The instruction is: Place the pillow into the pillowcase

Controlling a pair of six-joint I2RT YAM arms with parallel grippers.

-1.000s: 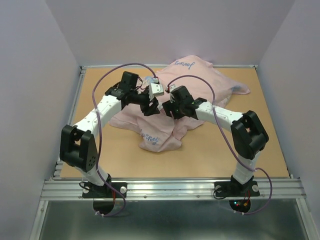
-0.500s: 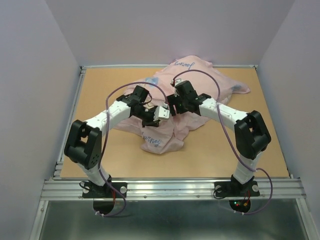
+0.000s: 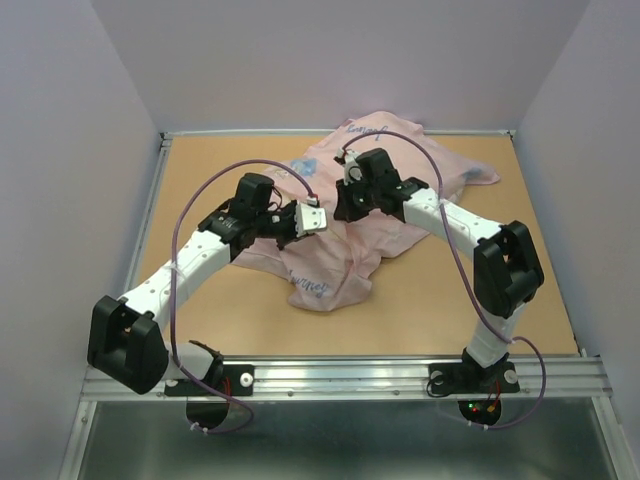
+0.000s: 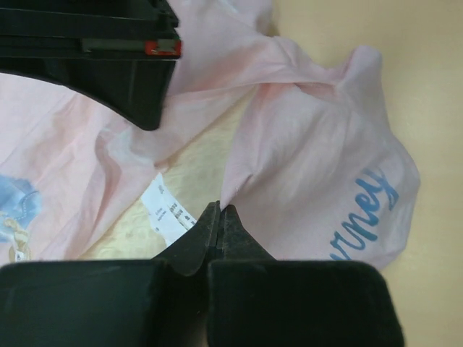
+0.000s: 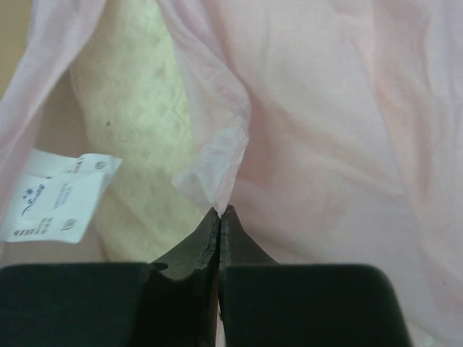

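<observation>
At the middle of the tan wooden tabletop (image 3: pixel 430 300), the thin pale pink fabric pillowcase (image 3: pixel 325 280) with blue script lies rumpled over the thick cream-white dotted pillow (image 5: pixel 137 123). The pillow shows only through the case's mouth. The left claw (image 4: pixel 219 210) is closed, pinching one hem of that mouth. The right claw (image 5: pixel 219 211) is likewise closed on another fold of hem. The pillow lies directly ahead of both claw tips, between the two held edges, beside a white care label (image 5: pixel 58 195). Its long axis is hidden under cloth. Both claws sit close together, neither clearly nearer. The next move probably calls for spreading the hems and drawing them over the pillow.
</observation>
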